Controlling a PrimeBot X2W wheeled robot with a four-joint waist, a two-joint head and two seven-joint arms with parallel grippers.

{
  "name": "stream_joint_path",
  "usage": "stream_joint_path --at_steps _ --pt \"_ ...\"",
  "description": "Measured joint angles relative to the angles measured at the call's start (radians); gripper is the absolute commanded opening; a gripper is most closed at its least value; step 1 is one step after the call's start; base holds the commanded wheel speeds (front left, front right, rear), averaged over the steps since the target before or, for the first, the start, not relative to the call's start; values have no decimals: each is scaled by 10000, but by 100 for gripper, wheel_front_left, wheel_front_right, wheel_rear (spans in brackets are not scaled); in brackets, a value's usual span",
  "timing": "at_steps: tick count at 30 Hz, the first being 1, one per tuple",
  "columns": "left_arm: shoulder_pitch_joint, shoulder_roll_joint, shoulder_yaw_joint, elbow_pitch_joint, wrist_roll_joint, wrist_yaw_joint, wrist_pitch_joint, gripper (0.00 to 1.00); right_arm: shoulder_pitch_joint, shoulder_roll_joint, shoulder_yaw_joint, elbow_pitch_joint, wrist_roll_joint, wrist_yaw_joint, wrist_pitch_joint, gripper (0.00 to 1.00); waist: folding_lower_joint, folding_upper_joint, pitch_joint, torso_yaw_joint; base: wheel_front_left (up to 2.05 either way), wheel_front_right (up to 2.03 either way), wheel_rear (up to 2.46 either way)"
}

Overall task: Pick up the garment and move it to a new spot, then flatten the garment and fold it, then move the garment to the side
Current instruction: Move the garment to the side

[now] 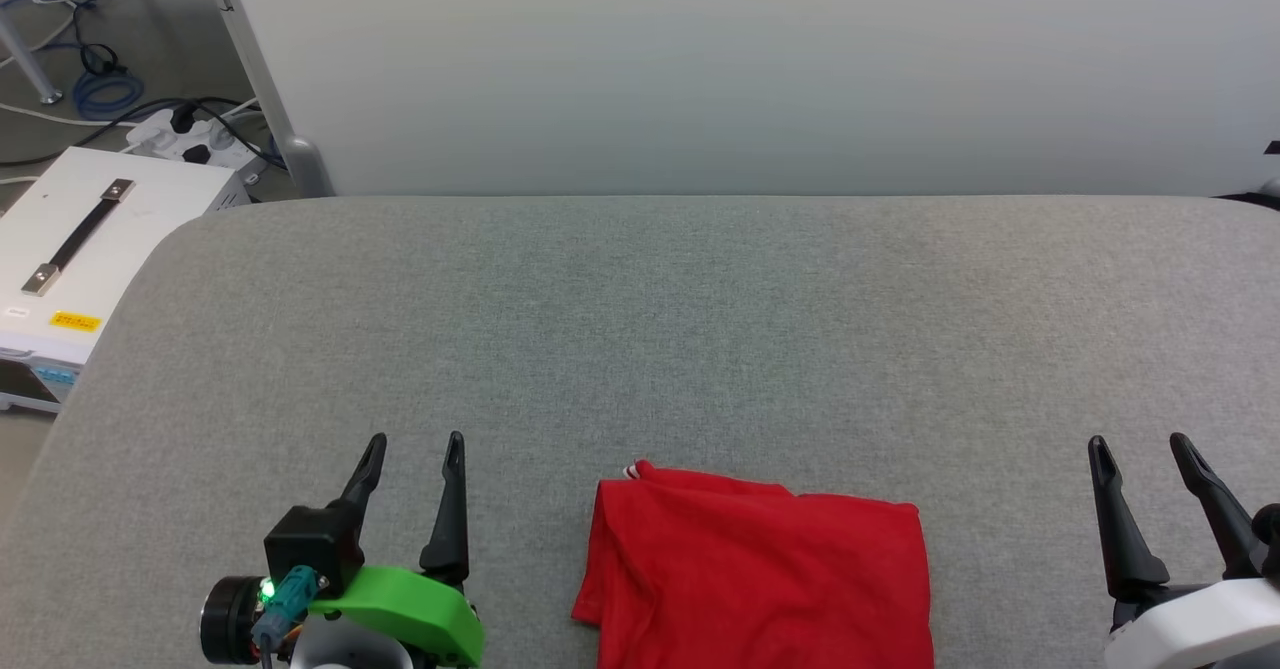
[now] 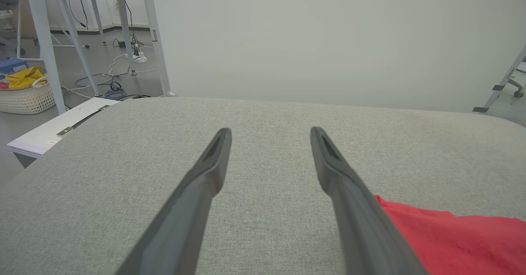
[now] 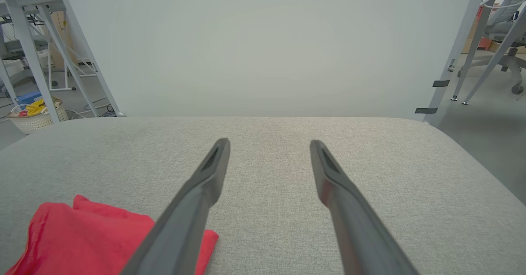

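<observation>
You've got the garment (image 1: 760,579) lying bunched into a rough red rectangle at the near edge of the grey padded table (image 1: 640,329), between your two arms, a bit of striped trim peeking out at its far left corner. Your left gripper (image 1: 417,439) sits just to its left, fingers spread wide with nothing between them. Your right gripper (image 1: 1139,441) sits further off on the other side, jaws wide and empty. A white case (image 1: 90,239) stands beside the table's left end.
</observation>
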Motion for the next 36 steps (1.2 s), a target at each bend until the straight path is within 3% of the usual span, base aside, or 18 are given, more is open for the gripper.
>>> stream_joint_path --at_steps 8,14,15,18,34,35,36 --pt "-37 -4 65 -180 2 33 -12 100 76 -52 -405 132 771 0 805 100 0 0 181 123 0 0 0" --pt "-403 -69 150 -399 155 -54 -90 100 502 -708 -803 938 2700 0 3256 100 0 0 510 466 0 0 0" --pt "-514 -109 301 -445 242 -140 -102 100 675 -993 -629 1206 3509 0 4508 100 0 0 656 710 0 0 0" --pt "-520 -188 485 -483 291 -205 -104 100 700 -1012 -318 1329 4169 0 5256 100 0 0 787 953 0 0 0" --pt "-579 -819 1124 -407 805 -819 -104 100 -823 -767 1818 3588 6500 12 6103 100 0 0 1623 1891 0 0 0" --pt "-579 -836 1154 -403 836 -828 -104 100 -865 -782 1873 3609 6523 15 6101 45 0 0 1645 1901 0 0 0" --pt "-579 -865 1197 -391 872 -832 -104 100 -928 -805 1954 3641 6546 15 6101 30 0 0 1672 1905 0 0 0"
